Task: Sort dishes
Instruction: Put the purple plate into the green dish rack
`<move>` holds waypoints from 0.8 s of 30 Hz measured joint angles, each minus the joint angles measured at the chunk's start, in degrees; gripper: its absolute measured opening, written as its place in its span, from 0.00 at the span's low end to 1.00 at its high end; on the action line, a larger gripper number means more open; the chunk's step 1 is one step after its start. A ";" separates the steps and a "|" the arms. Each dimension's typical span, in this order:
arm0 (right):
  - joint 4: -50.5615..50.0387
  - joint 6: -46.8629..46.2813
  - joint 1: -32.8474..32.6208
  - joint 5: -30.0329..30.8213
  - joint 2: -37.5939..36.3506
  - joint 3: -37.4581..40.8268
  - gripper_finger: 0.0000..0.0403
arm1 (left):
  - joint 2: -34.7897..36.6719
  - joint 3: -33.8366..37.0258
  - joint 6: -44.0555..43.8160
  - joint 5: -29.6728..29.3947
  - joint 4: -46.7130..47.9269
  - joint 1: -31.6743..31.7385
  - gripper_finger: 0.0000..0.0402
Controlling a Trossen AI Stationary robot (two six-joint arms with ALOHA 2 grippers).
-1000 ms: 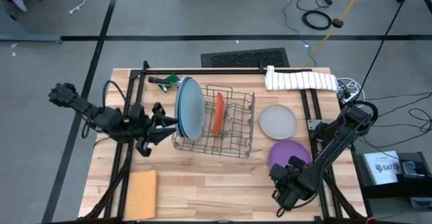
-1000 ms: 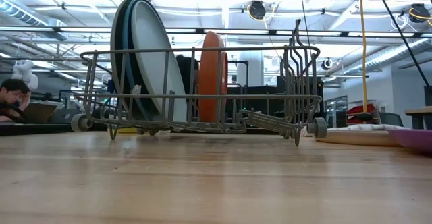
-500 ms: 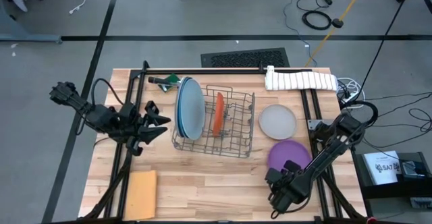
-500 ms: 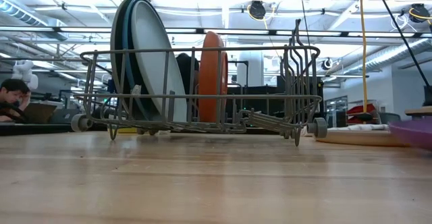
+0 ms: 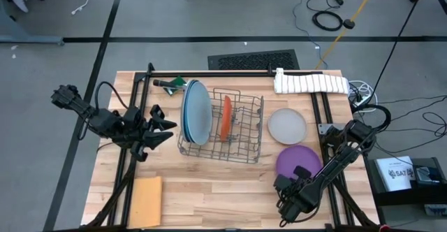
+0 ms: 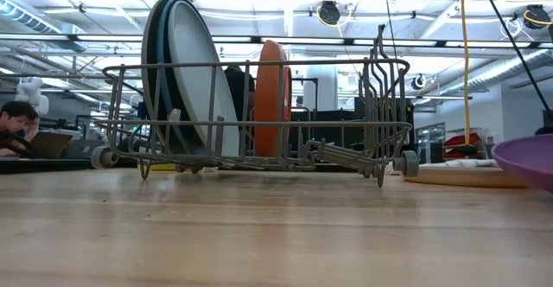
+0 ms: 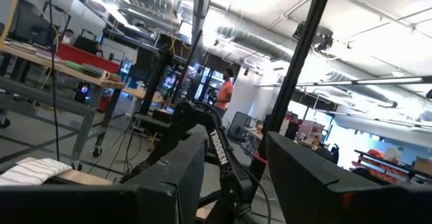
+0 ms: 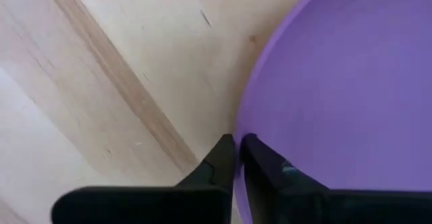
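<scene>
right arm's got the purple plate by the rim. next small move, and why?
Probably keep lifting it a little. The right gripper is pinched on the purple plate's rim, and in the low view that plate is tilted up, but it sits low beside the wire rack, well below its top rail.

Left wrist view: "TROSSEN" reads in white letters on the dark robot arm [image 7: 219,153] farther off. White box [image 5: 396,172] beside the tabletop carries dark print, not legible.
</scene>
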State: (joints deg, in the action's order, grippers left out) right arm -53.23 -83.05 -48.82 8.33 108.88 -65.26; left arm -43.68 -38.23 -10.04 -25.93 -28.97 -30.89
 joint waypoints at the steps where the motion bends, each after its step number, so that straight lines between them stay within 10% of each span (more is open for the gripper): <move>1: -0.86 0.22 0.00 -0.05 0.16 -0.59 0.03 | 0.00 0.00 0.00 0.02 0.03 0.00 0.40; 24: -7.15 14.58 0.02 -0.80 0.51 -21.78 0.00 | -0.02 0.00 -0.07 0.04 1.28 0.00 0.40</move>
State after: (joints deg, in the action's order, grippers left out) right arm -60.38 -68.47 -48.80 7.53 109.39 -87.04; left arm -43.70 -38.24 -10.11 -25.89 -27.69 -30.89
